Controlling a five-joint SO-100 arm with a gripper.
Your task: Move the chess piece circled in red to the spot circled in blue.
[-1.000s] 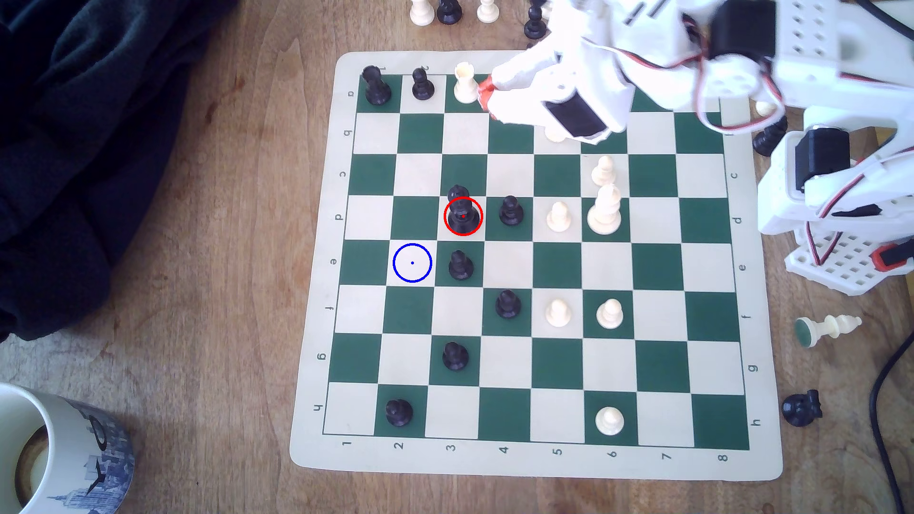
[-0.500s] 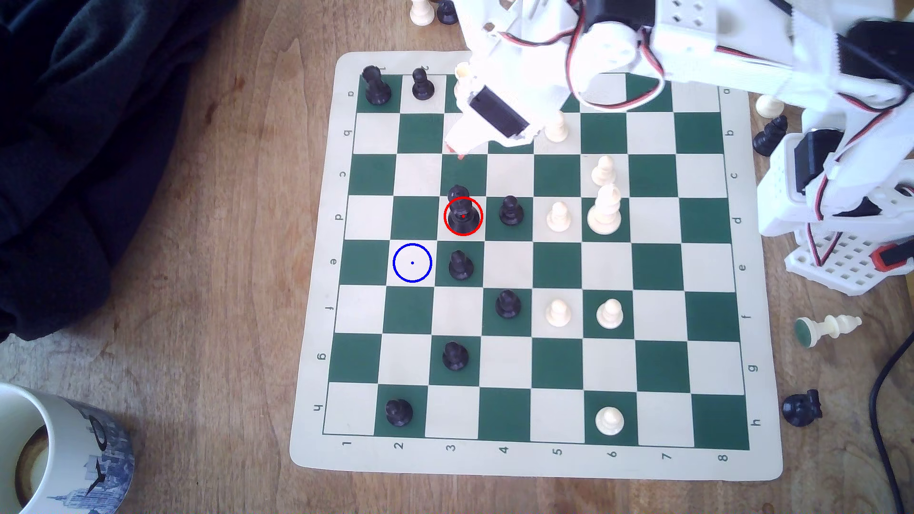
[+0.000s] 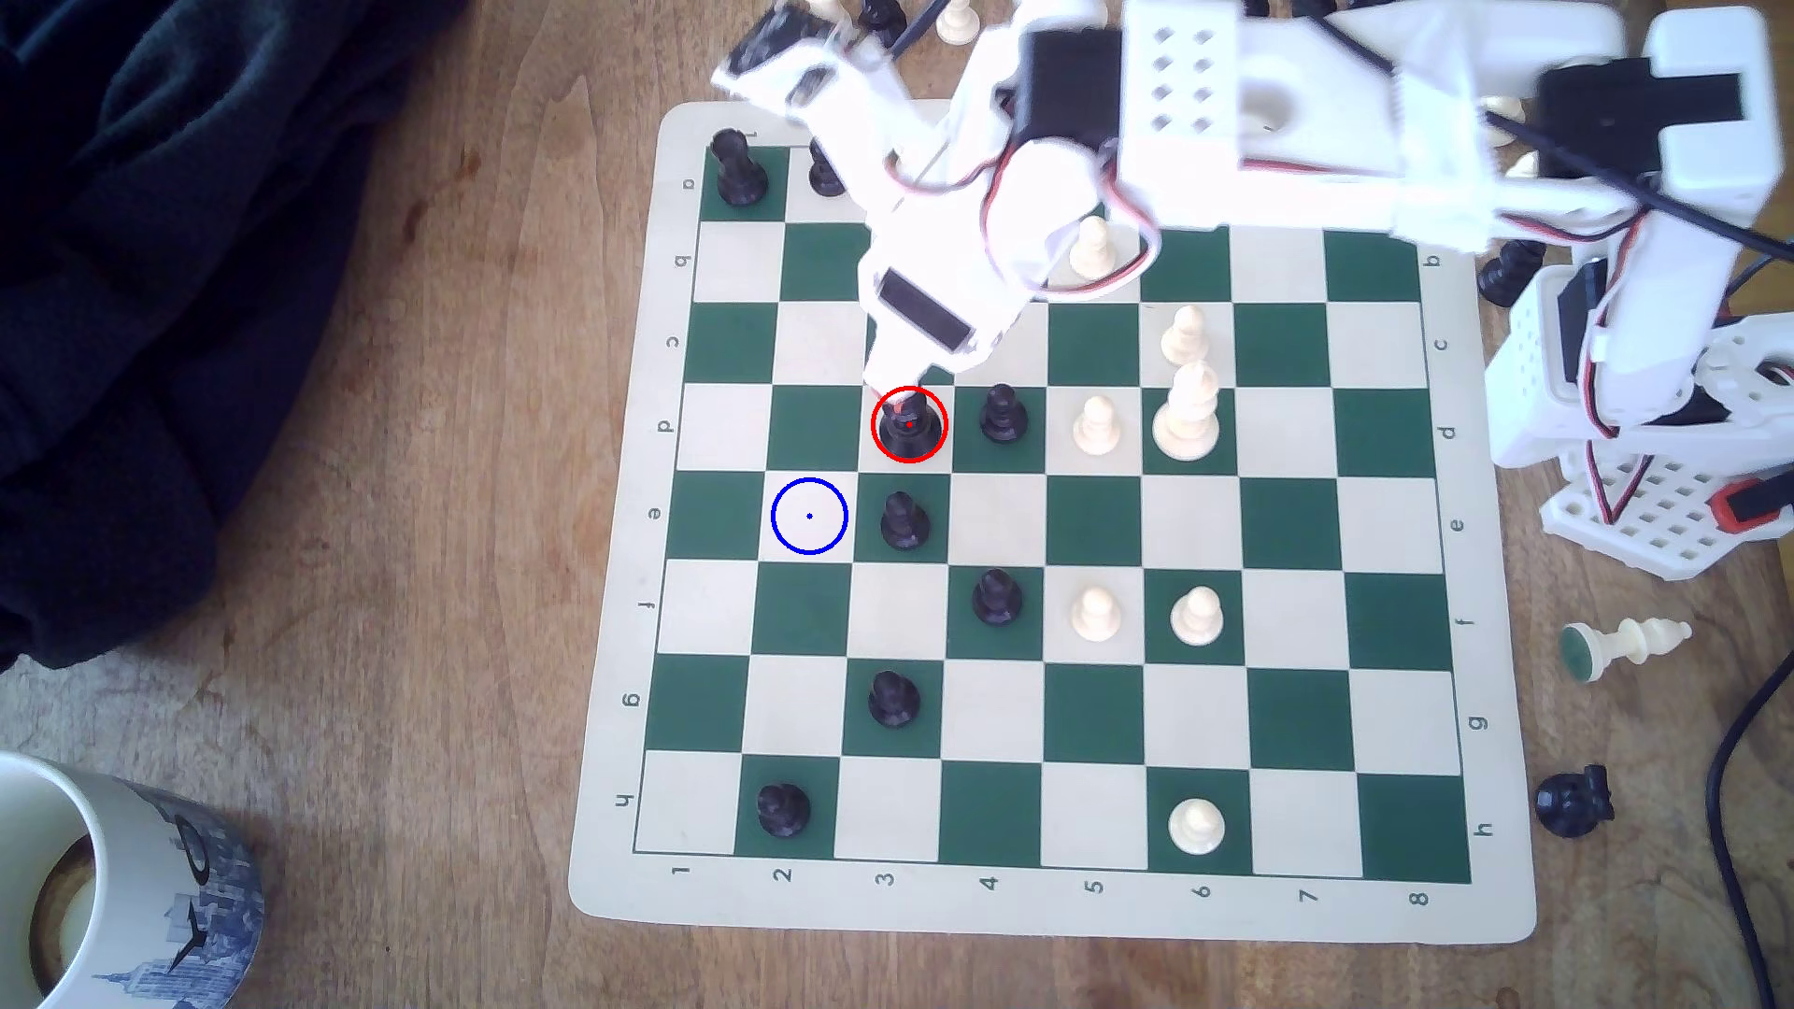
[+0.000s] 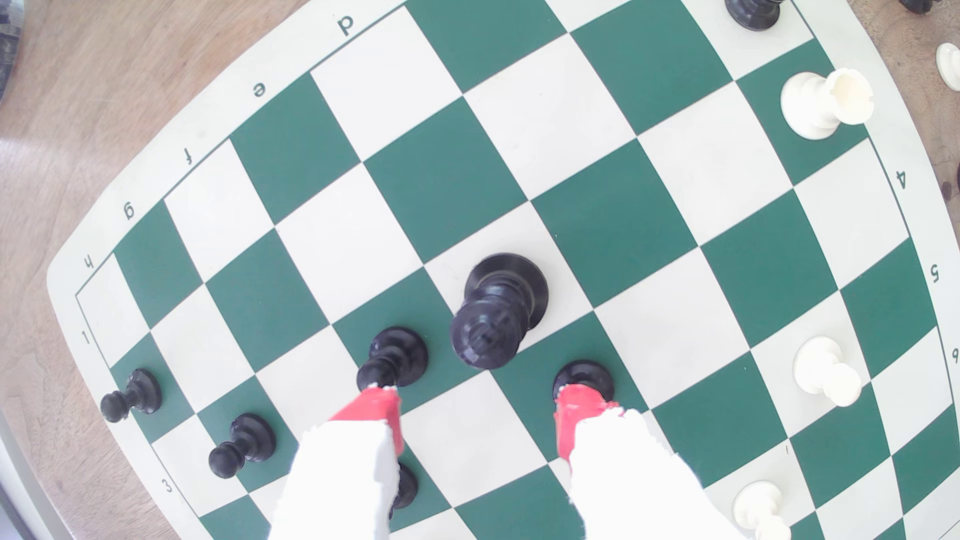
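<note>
The red-circled tall black piece [image 3: 910, 432] stands on its cream square in row d; the arm covers its knobbed top in the exterior view. The wrist view shows the whole black piece [image 4: 498, 306], upright. My gripper [image 3: 890, 390] hangs right over the piece's far side. In the wrist view my gripper [image 4: 475, 415] is open, its red-tipped fingers [image 4: 376, 415] spread wide, the piece just beyond the tips and nothing between them. The blue-circled cream square [image 3: 809, 515] lies bare, one row nearer and one column to the exterior view's left.
Black pawns stand close by: one [image 3: 1002, 415] on the square to the exterior view's right, one [image 3: 903, 519] in the row in front, beside the blue circle. White pieces [image 3: 1186, 412] stand further right. A mug [image 3: 107, 883] and dark cloth [image 3: 146, 291] lie off the board.
The arm has swung from the board's back edge forward and to the exterior view's left, bringing the gripper over the red-circled piece. No piece has moved.
</note>
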